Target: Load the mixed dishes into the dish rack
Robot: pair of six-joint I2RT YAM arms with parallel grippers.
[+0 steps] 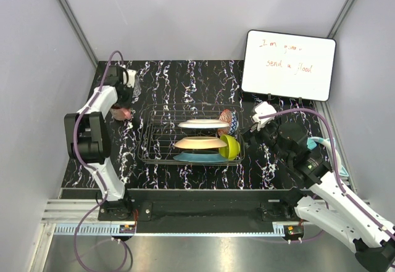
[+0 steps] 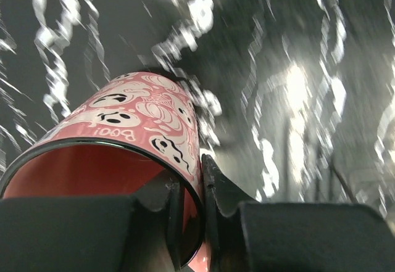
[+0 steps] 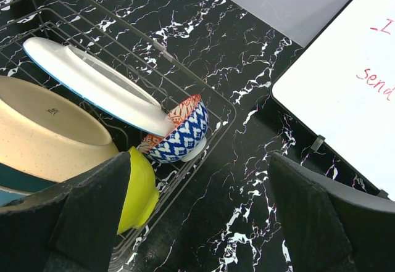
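Note:
The dish rack (image 1: 154,152) stands mid-table and holds a white plate (image 1: 203,124), a peach plate (image 1: 199,143), a teal plate (image 1: 199,157), a lime-green bowl (image 1: 229,147) and a patterned bowl (image 1: 227,119). Left of the rack, my left gripper (image 1: 125,110) is shut on the pink mug (image 1: 121,115). In the left wrist view one finger sits inside the mug's rim and one outside, pinching the wall of the pink mug (image 2: 142,118). A clear glass (image 1: 136,87) stands behind it. My right gripper (image 3: 197,222) hangs open just right of the rack, beside the lime-green bowl (image 3: 139,189) and the patterned bowl (image 3: 182,133).
A whiteboard (image 1: 289,64) with red writing leans at the back right, close behind my right arm. A small teal object (image 1: 316,142) lies at the table's right edge. Grey walls close in the black marbled table (image 1: 185,78) on three sides.

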